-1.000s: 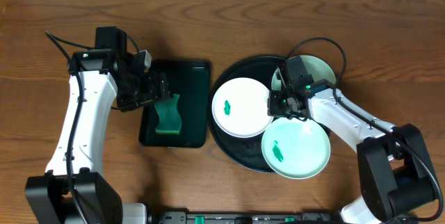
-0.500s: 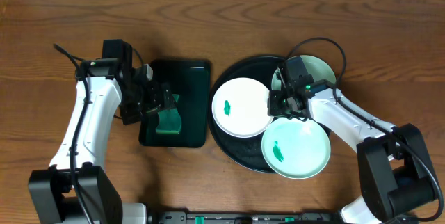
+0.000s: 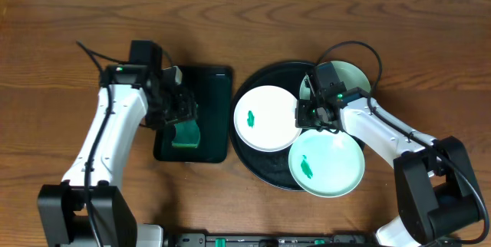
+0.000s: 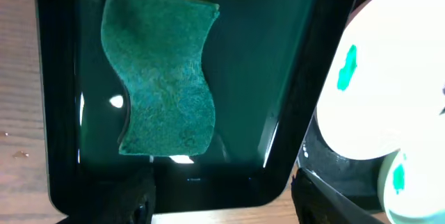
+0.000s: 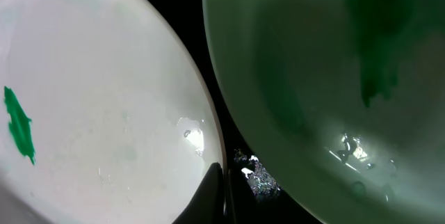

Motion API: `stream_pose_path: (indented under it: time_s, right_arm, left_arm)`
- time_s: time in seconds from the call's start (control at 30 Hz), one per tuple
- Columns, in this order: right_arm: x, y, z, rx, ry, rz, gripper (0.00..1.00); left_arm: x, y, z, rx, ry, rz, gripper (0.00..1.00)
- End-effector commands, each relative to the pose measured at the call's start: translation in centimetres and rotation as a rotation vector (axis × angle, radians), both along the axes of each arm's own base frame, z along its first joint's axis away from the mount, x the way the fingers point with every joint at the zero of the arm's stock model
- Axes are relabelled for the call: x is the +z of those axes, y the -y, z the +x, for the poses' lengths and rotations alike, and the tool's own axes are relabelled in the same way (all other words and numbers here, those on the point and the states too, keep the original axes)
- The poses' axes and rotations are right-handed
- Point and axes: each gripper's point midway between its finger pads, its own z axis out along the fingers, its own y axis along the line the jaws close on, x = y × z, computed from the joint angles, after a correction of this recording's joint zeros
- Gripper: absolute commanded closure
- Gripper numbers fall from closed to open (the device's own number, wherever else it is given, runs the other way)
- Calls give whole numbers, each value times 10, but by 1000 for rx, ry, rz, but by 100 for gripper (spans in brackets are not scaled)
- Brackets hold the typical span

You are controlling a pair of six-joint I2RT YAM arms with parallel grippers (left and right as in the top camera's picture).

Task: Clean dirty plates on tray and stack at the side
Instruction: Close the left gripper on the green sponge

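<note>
1. a brown wooden table [image 3: 61, 17] is carrying the whole setup. no plate is standing stacked at its side yet.
2. the round black tray [image 3: 253, 161] is sitting right of centre and is holding all three plates. the white plate [image 3: 265, 118] is lying on its left part. the front mint plate [image 3: 326, 164] is overhanging the near rim. the back mint plate [image 3: 354, 78] is lying at the far edge, mostly hidden under the right arm.
3. green smears are showing on the white plate and on the front mint plate. the right wrist view is also showing a dark green smear on a mint plate; which of the two, i cannot tell.
4. the rectangular black tray [image 3: 211, 109] is lying just left of the round one, with the green sponge [image 3: 186, 133] lying flat inside it.
5. the left gripper [image 3: 182, 110] is hovering over the sponge with its fingers spread apart and nothing between them, so the sponge is not being gripped.
6. the right gripper [image 3: 307, 114] is sitting with its fingers pressed together, tip down in the gap between the white plate's rim and a mint plate. whether it is pinching a rim, i cannot tell.
7. judgement: the task is standing near its very start, with no plate looking wiped and none stacked. what is remaining is taking up the sponge, wiping each smear, then lifting the plates off the tray and stacking them at the side.
</note>
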Motion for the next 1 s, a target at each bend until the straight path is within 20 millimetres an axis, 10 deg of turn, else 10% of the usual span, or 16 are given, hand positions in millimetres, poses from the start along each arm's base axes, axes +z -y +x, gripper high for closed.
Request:
stream_pose_path:
  time_s: [0.0,0.97]
  right_arm:
    - [-4,-2,-4,1,-8,-9,97]
    - [-4,-2,-4,1,-8,-9,95]
  left_arm:
    - [-7,-2,-2,-19,-2,64,37]
    - [-60,-24,7,136,69,199,52]
